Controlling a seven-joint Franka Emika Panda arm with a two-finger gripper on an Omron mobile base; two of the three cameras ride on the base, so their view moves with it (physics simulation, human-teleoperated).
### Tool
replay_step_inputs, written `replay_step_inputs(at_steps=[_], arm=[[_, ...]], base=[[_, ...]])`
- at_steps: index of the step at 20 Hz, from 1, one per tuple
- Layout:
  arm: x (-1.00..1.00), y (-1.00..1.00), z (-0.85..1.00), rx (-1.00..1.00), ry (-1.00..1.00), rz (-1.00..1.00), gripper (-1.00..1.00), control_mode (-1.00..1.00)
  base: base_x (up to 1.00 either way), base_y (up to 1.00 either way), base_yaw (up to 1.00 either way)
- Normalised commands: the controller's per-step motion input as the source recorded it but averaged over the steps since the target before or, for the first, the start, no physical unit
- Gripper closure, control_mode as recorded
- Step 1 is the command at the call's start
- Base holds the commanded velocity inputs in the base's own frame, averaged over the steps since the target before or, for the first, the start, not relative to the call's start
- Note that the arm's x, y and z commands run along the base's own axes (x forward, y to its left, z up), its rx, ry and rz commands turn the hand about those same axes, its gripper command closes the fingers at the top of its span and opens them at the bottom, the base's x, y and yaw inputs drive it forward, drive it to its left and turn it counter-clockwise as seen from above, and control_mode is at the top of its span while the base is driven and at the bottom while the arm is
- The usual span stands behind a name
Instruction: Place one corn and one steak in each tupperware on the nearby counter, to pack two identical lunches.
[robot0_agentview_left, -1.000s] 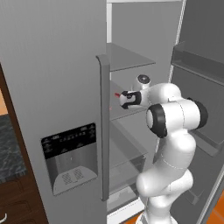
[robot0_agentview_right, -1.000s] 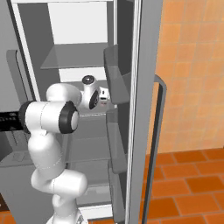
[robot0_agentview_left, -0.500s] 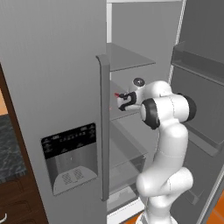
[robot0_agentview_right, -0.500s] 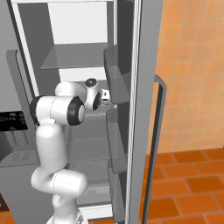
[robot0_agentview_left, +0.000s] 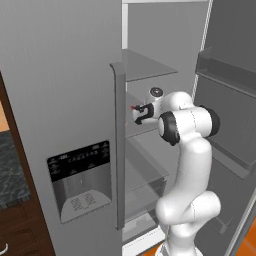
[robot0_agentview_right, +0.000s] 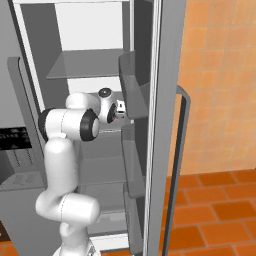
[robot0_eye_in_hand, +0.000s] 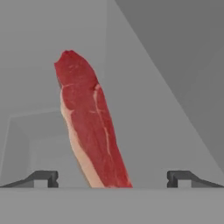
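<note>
A dark-red steak (robot0_eye_in_hand: 89, 127) with a pale streak lies on a grey fridge shelf, straight ahead of the hand. It reaches down between my gripper's (robot0_eye_in_hand: 111, 177) two fingertips, which stand wide apart and clear of the steak on both sides, so the gripper is open. In the left base view the gripper (robot0_agentview_left: 138, 114) is inside the fridge at middle-shelf height, with a red bit of steak (robot0_agentview_left: 133, 107) at its tip. From the right, the gripper (robot0_agentview_right: 119, 111) sits just behind the door bins. A strip of the dark speckled counter (robot0_agentview_left: 9, 167) shows at far left. Corn and tupperware are out of view.
The closed left fridge door (robot0_agentview_left: 60, 100) carries a water dispenser (robot0_agentview_left: 80, 180) and a vertical handle (robot0_agentview_left: 119, 145) close to the hand. The open right door (robot0_agentview_right: 162, 125) has bins (robot0_agentview_right: 132, 82) beside the arm. Glass shelves (robot0_agentview_left: 147, 67) sit above and below.
The arm's elbow has swung in toward the fridge and the hand has edged slightly deeper along the shelf. The steak has not moved.
</note>
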Motion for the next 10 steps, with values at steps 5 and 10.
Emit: replay_step_inputs(at_steps=[5,10], arm=[[0.00,-0.02,-0.53,0.00,0.00,0.00,1.00,-1.00],[0.01,-0.13,-0.56,0.00,0.00,0.00,1.00,-1.00]], base=[[0.00,0.00,0.00],[0.00,0.00,0.00]])
